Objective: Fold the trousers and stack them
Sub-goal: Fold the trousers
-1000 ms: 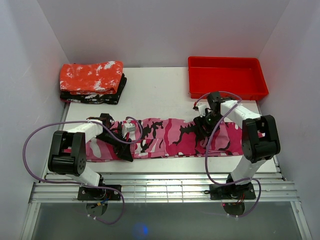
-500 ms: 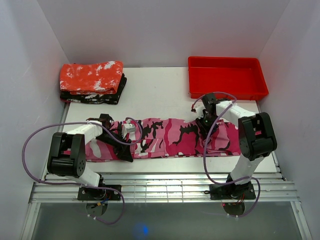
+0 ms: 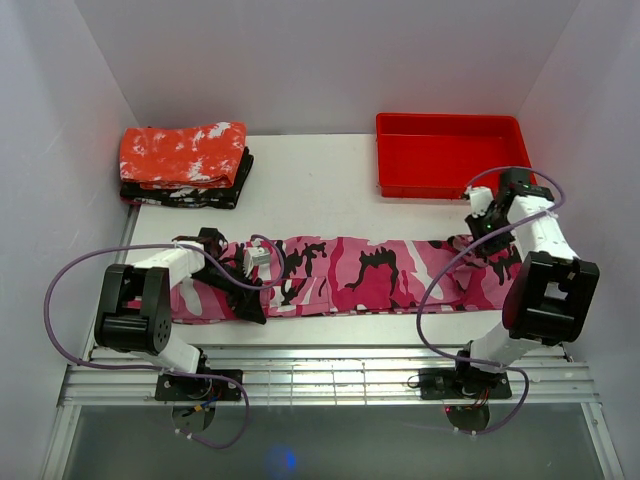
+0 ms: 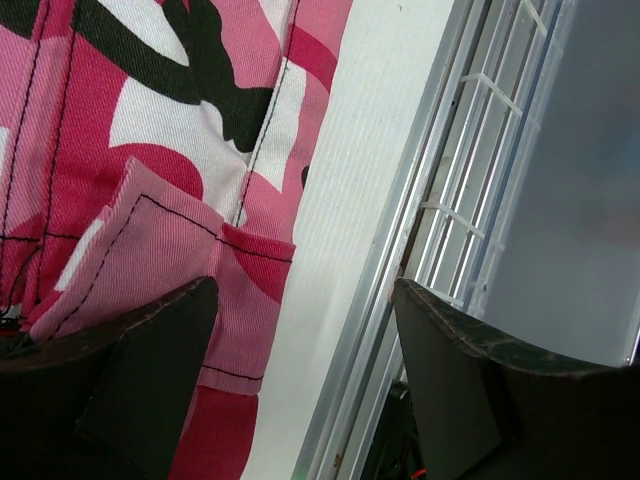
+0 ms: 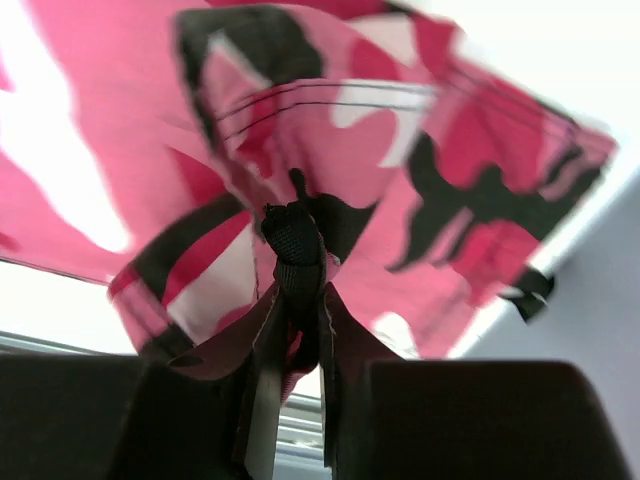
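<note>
The right gripper [image 5: 292,245] pinches a puckered fold of the long twill trousers [image 3: 350,272]. The left gripper [image 4: 300,345] hangs spread wide over their stitched edge.

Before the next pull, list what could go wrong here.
1. The right gripper is shut on only a small pinch of the trousers; a hard pull could slip it free.
2. The left gripper is open at the cloth's near hem, so nothing pins that end. The trousers could drag toward the edge of the table, which lies close.
3. The right gripper is close to the red tray and might bump it.
</note>
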You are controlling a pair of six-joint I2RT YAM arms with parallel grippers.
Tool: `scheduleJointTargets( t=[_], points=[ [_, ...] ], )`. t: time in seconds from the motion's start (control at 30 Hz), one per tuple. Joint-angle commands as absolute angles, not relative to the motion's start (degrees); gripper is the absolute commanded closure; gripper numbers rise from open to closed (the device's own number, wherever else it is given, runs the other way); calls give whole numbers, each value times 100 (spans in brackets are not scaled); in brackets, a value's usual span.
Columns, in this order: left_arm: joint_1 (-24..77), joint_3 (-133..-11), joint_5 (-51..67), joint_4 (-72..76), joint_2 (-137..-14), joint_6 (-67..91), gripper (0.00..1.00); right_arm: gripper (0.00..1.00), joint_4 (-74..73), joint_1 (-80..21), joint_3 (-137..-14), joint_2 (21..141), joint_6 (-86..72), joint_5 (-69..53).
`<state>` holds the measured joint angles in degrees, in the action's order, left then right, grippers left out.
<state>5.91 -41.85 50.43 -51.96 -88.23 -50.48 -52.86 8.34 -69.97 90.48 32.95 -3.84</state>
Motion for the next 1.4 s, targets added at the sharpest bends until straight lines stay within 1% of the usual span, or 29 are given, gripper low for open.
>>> scheduleJointTargets(
  t=[0.0, 0.07, 0.17, 0.3, 0.5, 0.6, 0.87, 0.93, 0.97, 1.0, 1.07, 1.13, 1.17, 1.23, 1.33, 1.37],
  points=[
    [519, -3779, 2294, -4395, -9457, -5300, 12, 92, -5590, 1561, -6961, 8973, 4270, -185],
    [519, -3779, 2285, -4412, -9457, -5300, 11, 92, -5398, 1888, -6839, 9052, 4692, -28],
    [519, -3762, 2250, -4412, -9422, -5300, 11, 92, -4695, 2695, -6557, 9288, 5131, 272],
    [510, -3779, 2259, -4421, -9431, -5291, 10, 92, -4483, 3032, -6539, 9773, 5212, 141],
    [518, -3841, 2215, -4438, -9474, -5282, 10, 92, -3894, 3059, -6521, 10054, 5124, 237],
    [518, -3893, 2224, -4465, -9501, -5238, 9, 92, -3894, 3067, -6697, 10230, 5045, 264],
    [510, -3841, 2232, -4500, -9282, -5265, 5, 92, -4104, 3217, -7101, 9967, 5159, 88],
    [501, -3945, 2311, -4631, -9097, -5256, 5, 73, -4262, 3225, -7093, 9993, 5177, 62],
    [492, -4016, 2390, -4710, -9010, -5273, 5, 64, -4306, 3234, -7084, 10019, 5159, -139],
    [492, -4095, 2565, -4824, -8913, -5291, 5, 51, -4376, 3243, -7110, 10037, 5150, -202],
    [475, -4463, 2837, -5219, -8588, -5343, 5, 39, -4587, 3269, -7189, 10081, 5115, -368],
    [466, -4753, 3303, -5675, -8342, -5466, 5, 35, -4789, 3305, -7442, 10116, 5115, -509],
    [466, -5086, 3470, -5834, -8141, -5536, 4, 34, -4964, 3348, -7566, 10168, 5115, -605],
    [466, -5439, 3917, -6334, -8016, -5800, 4, 33, -5158, 3392, -7812, 10230, 5159, -720],
    [466, -6072, 4261, -6652, -8042, -5784, 4, 33, -5501, 3454, -8243, 10344, 5229, -957],
    [475, -6221, 4358, -6732, -8112, -5783, 5, 33, -5624, 3454, -8436, 10397, 5273, -1219]
  ],
)
